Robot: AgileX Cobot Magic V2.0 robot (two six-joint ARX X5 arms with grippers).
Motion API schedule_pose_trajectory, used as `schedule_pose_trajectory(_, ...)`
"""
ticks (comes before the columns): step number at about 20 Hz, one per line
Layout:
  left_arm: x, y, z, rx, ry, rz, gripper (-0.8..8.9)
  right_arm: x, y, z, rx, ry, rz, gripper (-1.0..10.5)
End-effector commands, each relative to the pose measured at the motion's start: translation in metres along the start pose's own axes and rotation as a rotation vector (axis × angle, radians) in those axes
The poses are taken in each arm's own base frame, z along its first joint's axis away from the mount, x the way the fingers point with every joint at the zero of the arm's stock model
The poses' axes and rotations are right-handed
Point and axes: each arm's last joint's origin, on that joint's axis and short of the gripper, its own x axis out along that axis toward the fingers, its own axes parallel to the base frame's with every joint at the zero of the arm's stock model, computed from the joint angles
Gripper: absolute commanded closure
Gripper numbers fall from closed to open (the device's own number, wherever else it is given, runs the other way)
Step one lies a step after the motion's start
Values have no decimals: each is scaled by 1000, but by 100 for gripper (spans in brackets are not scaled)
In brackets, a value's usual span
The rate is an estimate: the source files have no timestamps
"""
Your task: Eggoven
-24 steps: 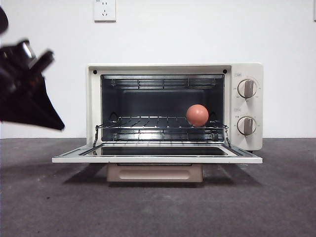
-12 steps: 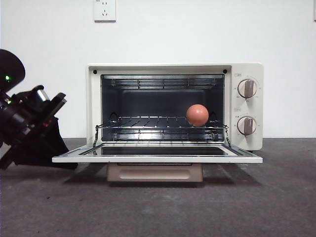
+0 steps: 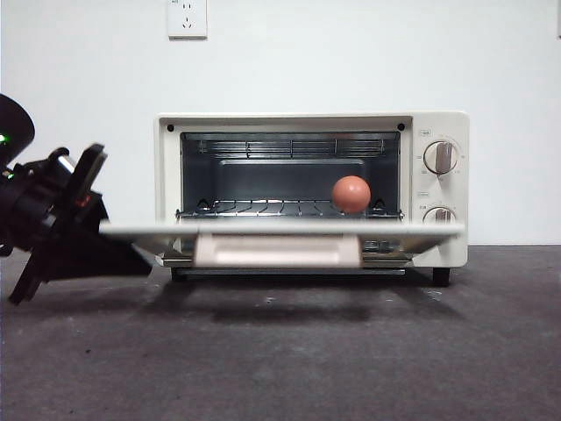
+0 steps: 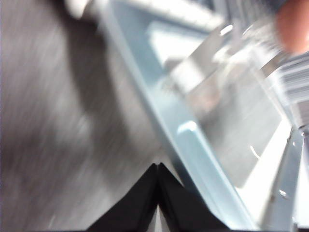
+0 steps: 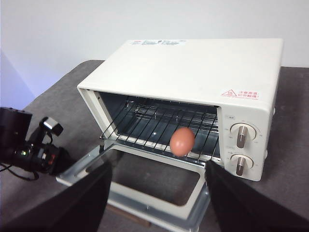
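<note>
So the egg (image 3: 351, 194) is already sitting on the wire rack (image 3: 263, 208) inside the toaster oven (image 3: 311, 189), right side. Looks like the door-closing step: the left gripper (image 4: 158, 166), jaws pressed together, is under the door (image 3: 280, 228) at its left edge, door only just starting to rise. Next it probably needs a steady upward push. Right gripper (image 5: 157, 193) hangs back, jaws apart. Nothing seems to block the door.

Black fingers (image 4: 158, 186) pressed together at edge of pale glass-paned oven door (image 4: 212, 140); blurry reddish-brown egg (image 4: 293, 30) beyond.
</note>
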Motion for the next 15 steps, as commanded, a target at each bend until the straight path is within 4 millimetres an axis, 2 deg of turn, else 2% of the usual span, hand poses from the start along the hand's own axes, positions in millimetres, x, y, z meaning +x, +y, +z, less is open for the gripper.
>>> schedule_pose_trajectory(1, 0, -5, 16, -18, -68, -80, 807, -2, 2, 5, -8, -12, 10, 633)
schedule_pose_trajectory(9, -10, -25, 60, 52, -303, -144, 807, -2, 0, -2, -9, 57, -9, 633)
schedule_pose_trajectory(15, -12, -32, 64, 48, -296, -149, 806, -2, 0, -4, -10, 80, -16, 633)
